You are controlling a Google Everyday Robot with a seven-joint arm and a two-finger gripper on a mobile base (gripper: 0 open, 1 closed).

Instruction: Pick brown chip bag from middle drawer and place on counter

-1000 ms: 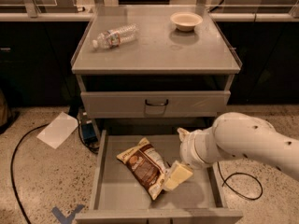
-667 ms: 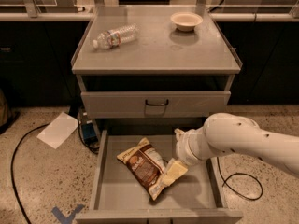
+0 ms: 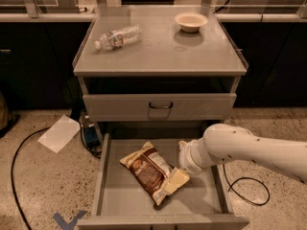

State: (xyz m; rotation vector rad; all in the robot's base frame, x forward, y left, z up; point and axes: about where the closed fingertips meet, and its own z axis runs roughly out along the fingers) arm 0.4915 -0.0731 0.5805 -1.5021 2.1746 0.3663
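The robot's white arm [image 3: 254, 150] reaches in from the right edge of the view, sloping down and leftward over the open middle drawer [image 3: 120, 200]. Its rounded wrist section bends downward above the drawer's right half. The gripper [image 3: 183, 166] sits at the end of that wrist, low inside the drawer and right at the cream-yellow end of the brown chip bag [image 3: 152, 172]. The gripper is open, not grasping the bag.

The bag lies on the drawer floor, angled from upper left to lower right, with its dark centre facing up and its far corner pointing toward the drawer's back left.

Above the drawer, a closed drawer front [image 3: 159, 107] with a dark handle spans the cabinet. On the counter [image 3: 158, 56] a clear water bottle [image 3: 117, 36] lies on its side at the left and a pale bowl [image 3: 191, 20] stands at the back right, well apart. On the speckled floor, a sheet of paper [image 3: 60, 133] lies left of the cabinet and a black cable [image 3: 244, 186] loops at the right.
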